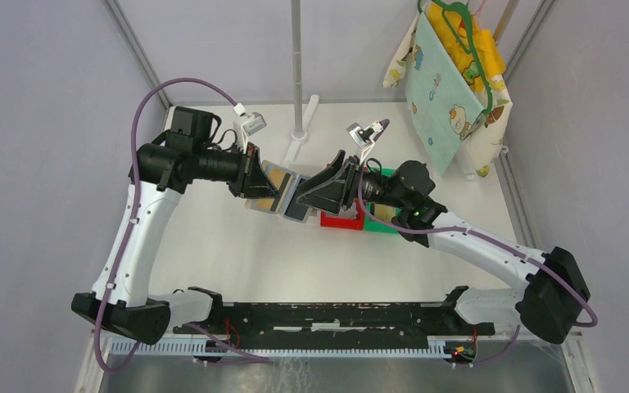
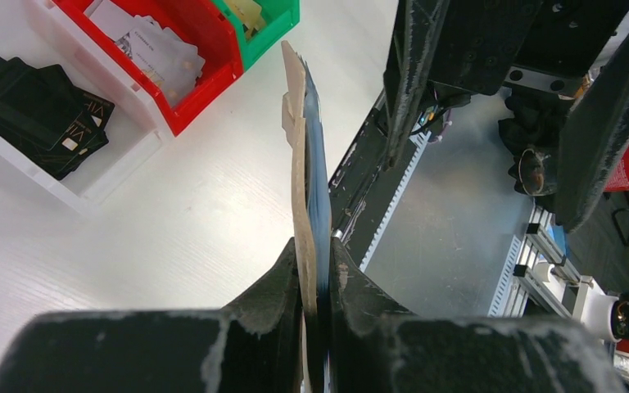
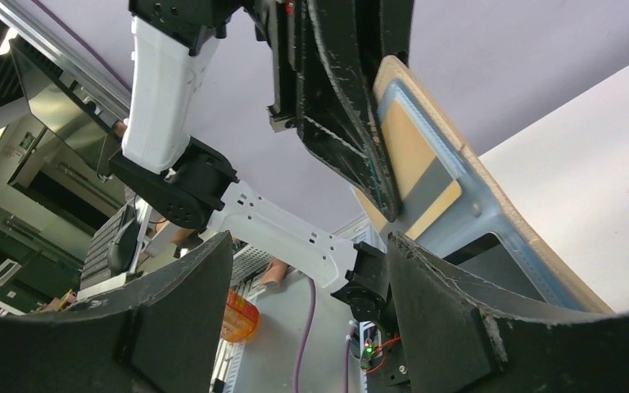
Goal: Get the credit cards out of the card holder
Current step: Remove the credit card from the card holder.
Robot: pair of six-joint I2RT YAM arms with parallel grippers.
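In the centre of the overhead frame, above the desk (image 1: 254, 262), the left gripper (image 2: 315, 262) is pinching the thin, seemingly pliable card holder (image 1: 277, 187) on edge while the right gripper (image 1: 321, 192), jaws spread, is hovering by a probably stiff, slick black card (image 3: 414, 160), likely best nipped at its exposed edge.

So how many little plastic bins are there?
3, in a row: a white bin with black cards inside, a red bin with pale cards, and a green bin at the far end. More may be hidden outside the picture.
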